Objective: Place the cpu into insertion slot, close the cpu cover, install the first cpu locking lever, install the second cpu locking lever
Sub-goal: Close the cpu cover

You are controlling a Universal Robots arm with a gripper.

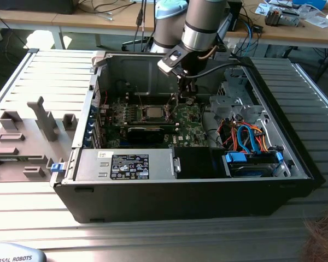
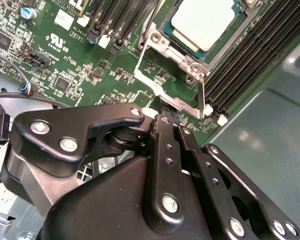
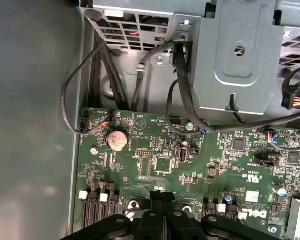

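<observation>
The cpu (image 2: 204, 22), a square chip with a silver-grey top, lies flat in the socket on the green motherboard (image 2: 65, 65); the exterior view shows the cpu (image 1: 153, 113) mid-board. The cpu cover (image 2: 149, 57), a thin silvery frame, stands tilted up from the socket's edge, with green board visible through its open centre. My gripper (image 2: 170, 121) has its black fingers pressed together, the tips at the cover's free edge. I cannot tell whether they touch it. In the exterior view the gripper (image 1: 180, 100) hangs just to the right of the socket. In the first wrist view the gripper (image 3: 163, 196) points at the board.
The open black computer case (image 1: 180, 202) surrounds the board. A grey drive cage (image 3: 240, 50) and black cables (image 3: 182, 90) are close to the arm. Memory slots (image 2: 250, 55) run beside the socket. A power supply (image 1: 126, 164) sits at the case's front. Grey fixtures (image 1: 22, 136) lie at the exterior view's left.
</observation>
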